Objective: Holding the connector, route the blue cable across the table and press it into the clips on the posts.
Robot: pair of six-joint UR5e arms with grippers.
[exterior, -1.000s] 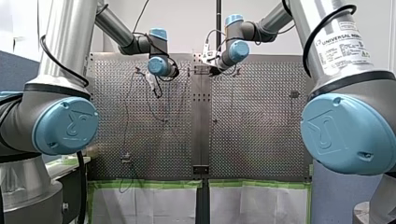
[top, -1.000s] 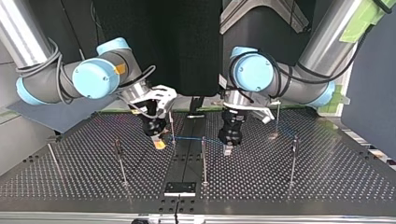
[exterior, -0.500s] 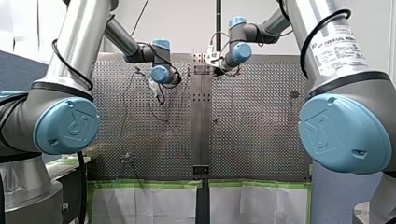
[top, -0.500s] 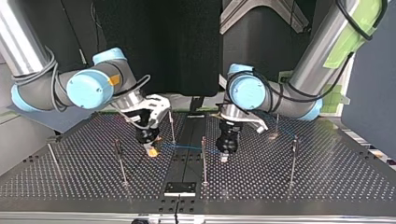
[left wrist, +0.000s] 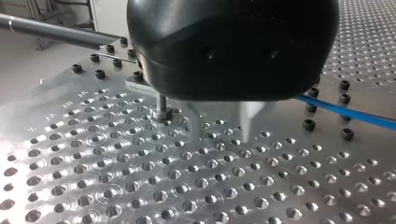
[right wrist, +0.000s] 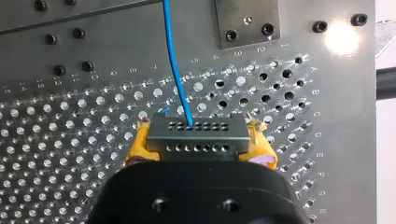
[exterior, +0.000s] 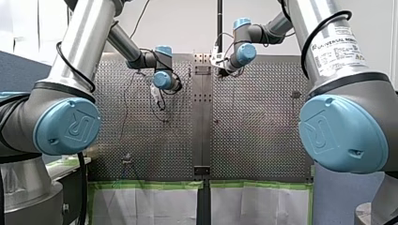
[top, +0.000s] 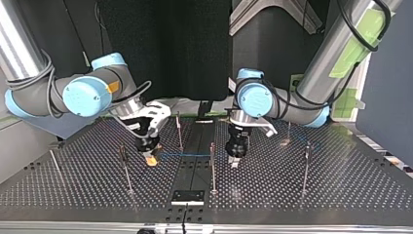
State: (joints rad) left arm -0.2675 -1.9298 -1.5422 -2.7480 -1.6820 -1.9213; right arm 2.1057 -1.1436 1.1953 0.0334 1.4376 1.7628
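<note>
Closest in, your right claw point(right wrist: 198, 144) is clamped on the connector point(right wrist: 198, 133), with its yellow pads pinching the two short ends. Treat the connector as a small, light, rigid block. It looks safe to squeeze at those ends, but keep off the pin-hole face. The blue cable point(right wrist: 173, 56) leaves that face as one thin strand. It looks limp, so expect it to trail and sag rather than push. Pull gently, because the joint at the block is probably the weak spot.

Further out, in the top view, the strand crosses the table point(top: 302, 204) to the middle post point(top: 212, 165). I cannot tell whether it is seated there, as the clips are too small to make out. Just beyond stands your left claw point(top: 234, 162). Its metal fingers point(left wrist: 249, 122) are apart and empty, with the tips close over the holes. The cable passes beside the claw, apart from it. Black screw heads point(left wrist: 308, 125) near the line could snag it.

Farthest off, the outer posts point(top: 125, 168) stand well apart with open table between them. The tight spot is the middle, where both arms crowd in.
</note>
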